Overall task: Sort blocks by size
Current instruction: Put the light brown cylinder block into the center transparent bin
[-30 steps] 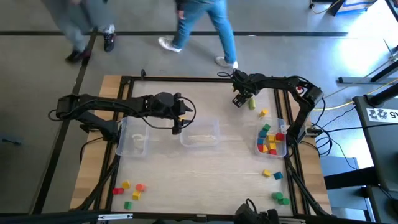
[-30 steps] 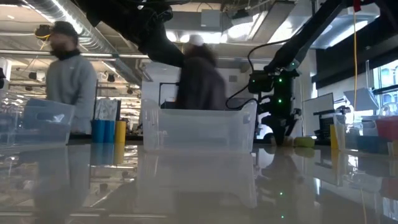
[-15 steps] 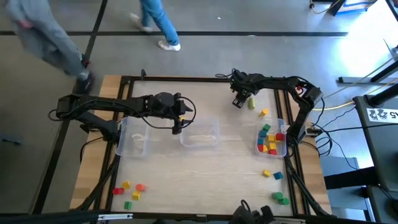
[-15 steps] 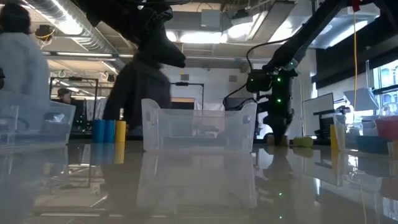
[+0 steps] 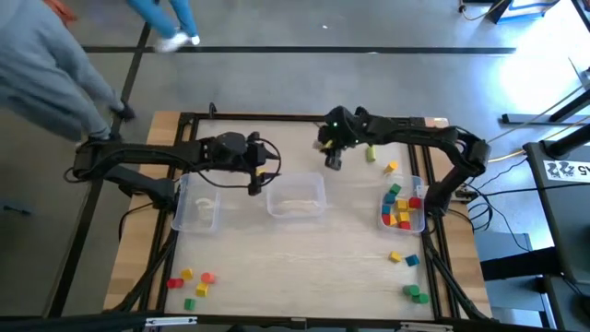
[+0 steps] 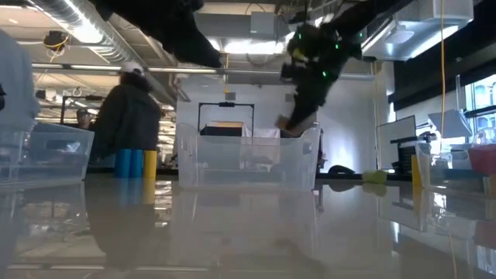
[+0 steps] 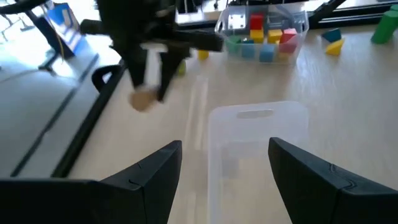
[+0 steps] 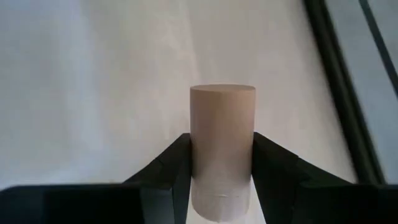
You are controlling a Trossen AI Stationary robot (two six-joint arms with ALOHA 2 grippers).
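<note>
- Two dark robot arms reach over a big wooden table [image 5: 304,249], one from 9 o'clock and one from 3 o'clock.
- People walk on the grey floor past the far edge of the table, up at 11 o'clock.
- One clear bin [image 5: 296,196] sits near the middle of the table. It looks bare inside.
- A second clear bin [image 5: 198,205] sits well apart from it toward 9 o'clock.
- A third clear bin [image 5: 403,205] sits toward 3 o'clock. It holds red, yellow, green and blue blocks [image 5: 400,210].
- The left gripper [image 5: 255,187] hangs just beside the middle bin, between it and the 9 o'clock bin. Its two fingers are spread wide with nothing between them.
- The right gripper [image 5: 332,162] is up in the air at about 12 o'clock, just past the far side of the middle bin. Its fingers pinch a tan round block [image 8: 222,146], which stands up straight between them.
- A few small blocks [image 5: 192,281] lie loose at 7 o'clock.
- More loose blocks [image 5: 411,277] lie at 5 o'clock.
- One green block [image 5: 371,154] and one yellow block [image 5: 391,168] lie on the table near 1 o'clock, close to the right arm.
</note>
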